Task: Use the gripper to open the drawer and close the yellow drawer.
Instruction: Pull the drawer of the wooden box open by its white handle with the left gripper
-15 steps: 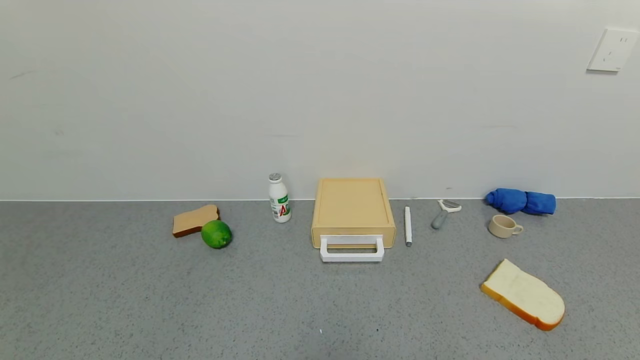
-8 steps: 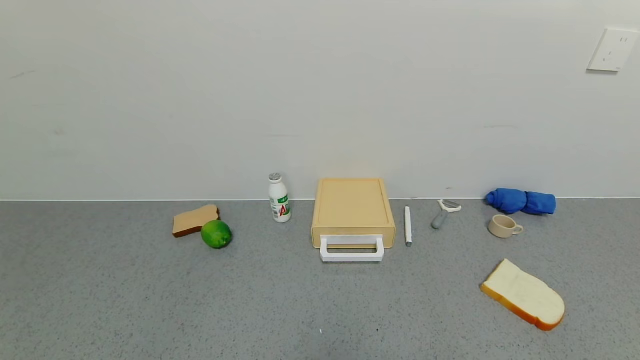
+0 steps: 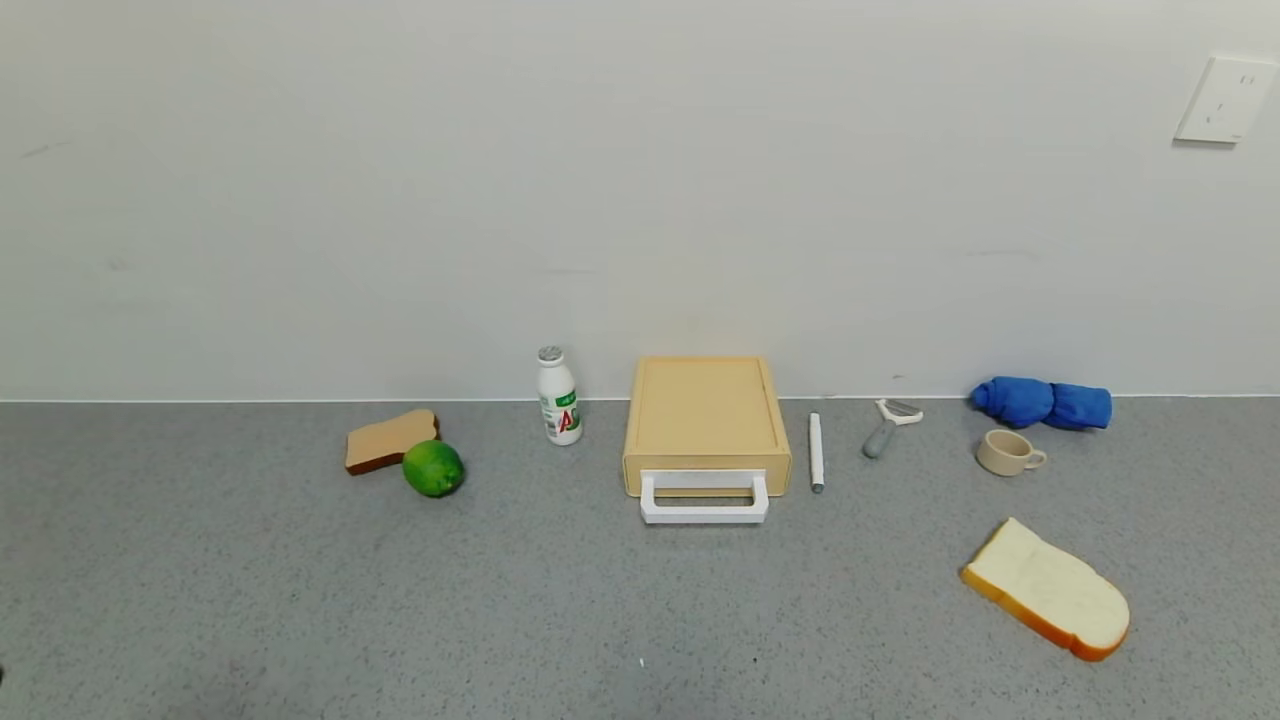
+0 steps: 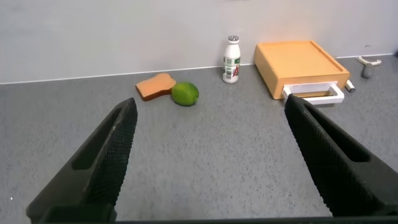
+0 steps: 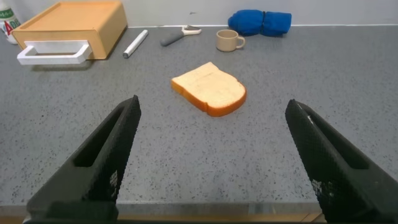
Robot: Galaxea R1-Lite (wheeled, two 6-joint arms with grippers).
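Observation:
The tan-yellow drawer (image 3: 706,418) sits against the back wall at the middle of the grey counter, its tray pushed in and its white loop handle (image 3: 704,503) facing me. It also shows in the left wrist view (image 4: 301,64) and the right wrist view (image 5: 74,22). Neither arm shows in the head view. My left gripper (image 4: 211,155) is open and empty, high over the counter's near left part, far from the drawer. My right gripper (image 5: 214,158) is open and empty near the counter's front edge, before the pale bread slice (image 5: 209,88).
Left of the drawer stand a small white bottle (image 3: 558,397), a green lime (image 3: 433,468) and a brown toast slice (image 3: 390,440). Right of it lie a white pen (image 3: 816,452), a peeler (image 3: 888,426), a beige cup (image 3: 1008,452), a blue cloth (image 3: 1042,402) and the pale bread slice (image 3: 1046,590).

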